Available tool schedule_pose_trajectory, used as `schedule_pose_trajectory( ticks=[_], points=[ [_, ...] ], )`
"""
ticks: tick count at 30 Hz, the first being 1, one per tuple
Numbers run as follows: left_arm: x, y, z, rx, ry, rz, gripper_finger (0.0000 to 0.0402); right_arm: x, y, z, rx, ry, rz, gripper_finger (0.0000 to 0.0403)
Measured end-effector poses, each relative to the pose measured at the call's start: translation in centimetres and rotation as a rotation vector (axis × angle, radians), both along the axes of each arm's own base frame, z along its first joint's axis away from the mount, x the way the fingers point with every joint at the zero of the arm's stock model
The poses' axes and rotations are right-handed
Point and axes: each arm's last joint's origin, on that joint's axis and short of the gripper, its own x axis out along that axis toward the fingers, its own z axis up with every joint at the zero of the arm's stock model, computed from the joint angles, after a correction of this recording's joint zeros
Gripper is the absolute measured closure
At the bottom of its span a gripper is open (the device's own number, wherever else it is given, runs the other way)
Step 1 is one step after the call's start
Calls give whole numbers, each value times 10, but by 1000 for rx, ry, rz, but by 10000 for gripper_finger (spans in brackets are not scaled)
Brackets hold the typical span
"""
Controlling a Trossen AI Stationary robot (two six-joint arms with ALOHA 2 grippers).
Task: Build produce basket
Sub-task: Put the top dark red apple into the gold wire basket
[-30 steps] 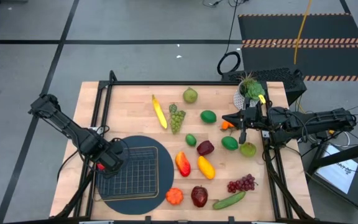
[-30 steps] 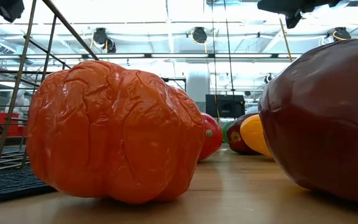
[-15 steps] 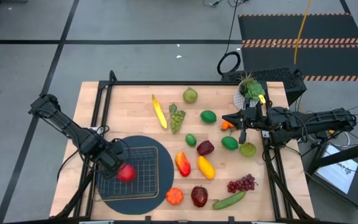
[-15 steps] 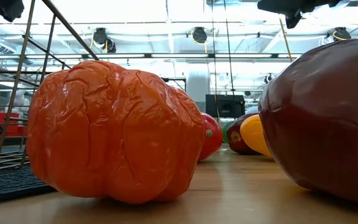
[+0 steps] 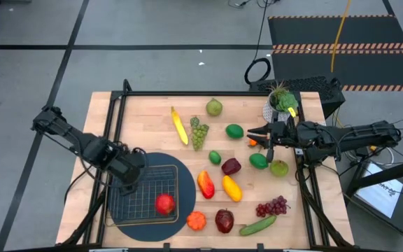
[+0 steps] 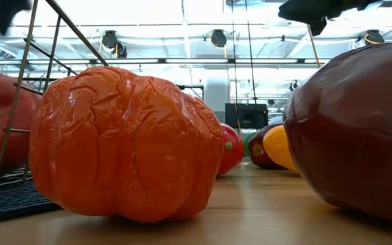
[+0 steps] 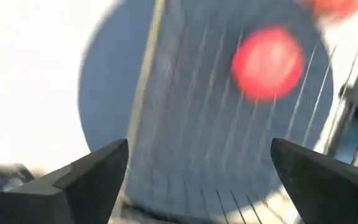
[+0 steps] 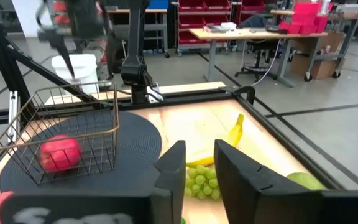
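The basket (image 5: pixel 149 194) sits on a round dark mat (image 5: pixel 121 217) at the near-left corner of the table (image 5: pixel 145 126). It holds one item, a red apple (image 5: pixel 164 204), lying on the grid bottom near the basket's near-right corner. In the right wrist view the same apple (image 8: pixel 59 153) rests inside the wire walls.

The rest of the produce lies loose on the table. To the right of the mat, along the near edge: an orange pepper (image 5: pixel 196 221), a dark red apple (image 5: pixel 224 220), a cucumber (image 5: pixel 258 225) and purple grapes (image 5: pixel 272 206). Farther in are a red-and-yellow pepper (image 5: pixel 206 183), a yellow pepper (image 5: pixel 231 188), a dark purple fruit (image 5: pixel 231 166) and a small lime (image 5: pixel 215 157). Toward the far edge: a banana (image 5: pixel 179 125), green grapes (image 5: pixel 199 132), a pear (image 5: pixel 214 107) and a green fruit (image 5: pixel 234 130). A potted plant (image 5: pixel 280 100) stands at the far-right corner.

The left gripper (image 5: pixel 130 176) hovers over the far-left part of the basket, its arm reaching in from the left edge. Its jaws stand wide apart and hold nothing; in the left wrist view the apple (image 7: pixel 268 62) lies well clear of both fingers (image 7: pixel 86 177).

The right gripper (image 5: pixel 266 138) is near the right edge, just beside the plant, arm extended from the right. Its jaws stand slightly apart with only a narrow gap, holding nothing. Two green fruits (image 5: pixel 259 160) lie near it.
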Motion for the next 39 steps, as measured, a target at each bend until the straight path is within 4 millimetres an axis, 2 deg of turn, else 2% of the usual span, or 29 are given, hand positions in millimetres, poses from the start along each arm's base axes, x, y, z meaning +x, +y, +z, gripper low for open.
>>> schedule_pose_trajectory(
  ticks=[6, 11, 16, 21, 25, 30, 39],
  points=[
    [6, 10, 37, 320, -309, 20, 12, 8, 1, -7, 43, 36, -6, 285],
    [15, 11, 45, 521, -473, 24, 12, 15, 4, -12, 91, 66, 46, 259],
    [22, 9, 35, 625, -516, 28, 12, 24, 11, -22, 81, 125, 91, 234],
    [25, 8, 4, 677, -496, 70, 12, 39, 16, -39, 53, 230, 107, 215],
    [27, 11, -8, 695, -453, 52, 12, 51, 20, -57, 43, 328, 135, 202],
    [26, 13, -8, 676, -443, 51, 11, 63, 24, -78, 67, 438, 213, 171],
    [26, 14, -7, 690, -435, 19, 11, 78, 20, -106, 95, 548, 177, 95]
  ],
)
